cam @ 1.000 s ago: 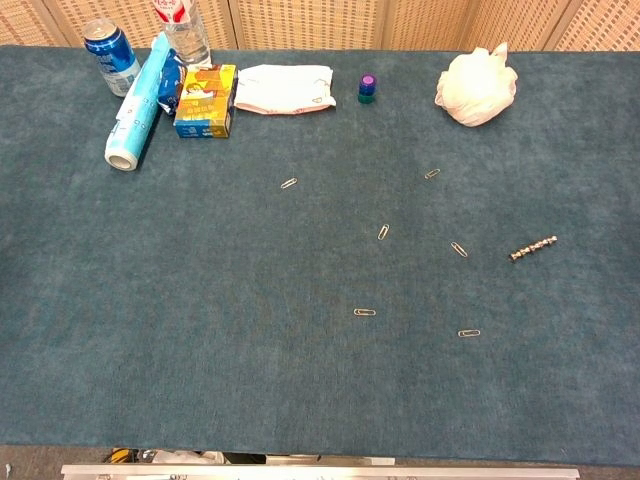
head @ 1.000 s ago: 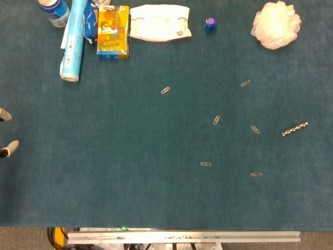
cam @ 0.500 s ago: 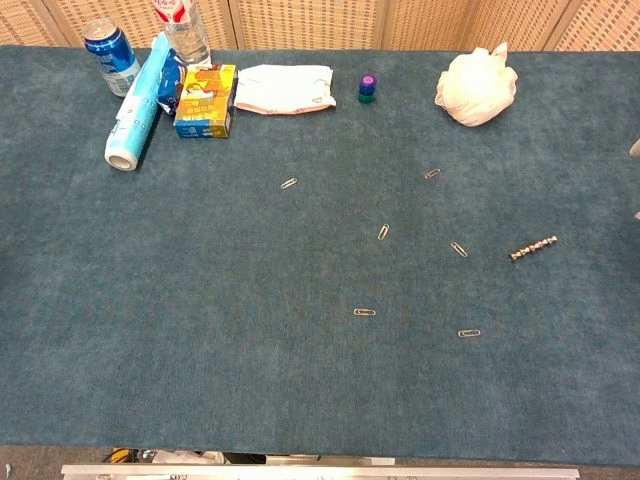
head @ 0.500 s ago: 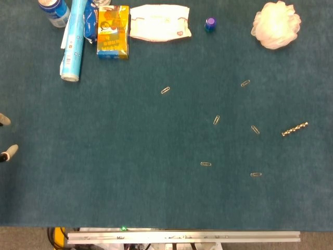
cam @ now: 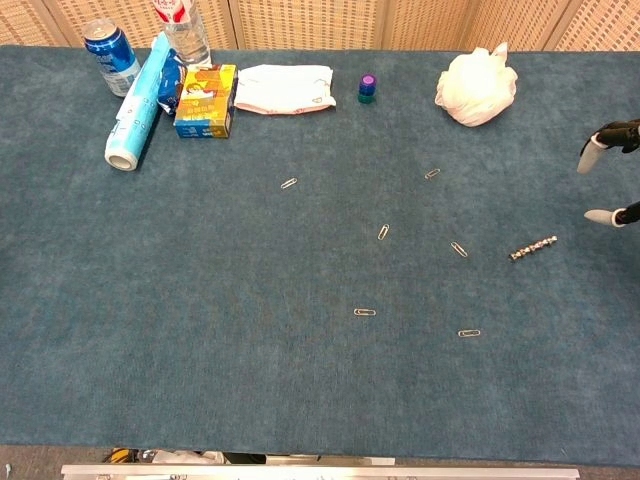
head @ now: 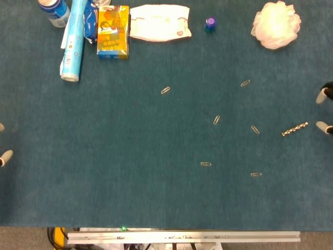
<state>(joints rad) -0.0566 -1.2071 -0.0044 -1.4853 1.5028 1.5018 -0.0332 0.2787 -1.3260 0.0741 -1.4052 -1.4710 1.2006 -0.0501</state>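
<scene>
In the head view, the right hand (head: 324, 111) entered at the right edge with only two pale fingertips showing, spread apart and holding nothing, the nearer one just beside the beaded metal chain (head: 295, 128) on the blue cloth (head: 130, 156). The left hand (head: 4, 156) was a fingertip or two at the left edge; its fingers' spread could not be told. In the chest view the right hand (cam: 610, 180) again showed two parted tips near the chain (cam: 533, 247). The chain looked light, limp and slippery, likely best pinched mid-length. Both palms were cut off; the scattered paper clips (cam: 365, 312) were tiny.
</scene>
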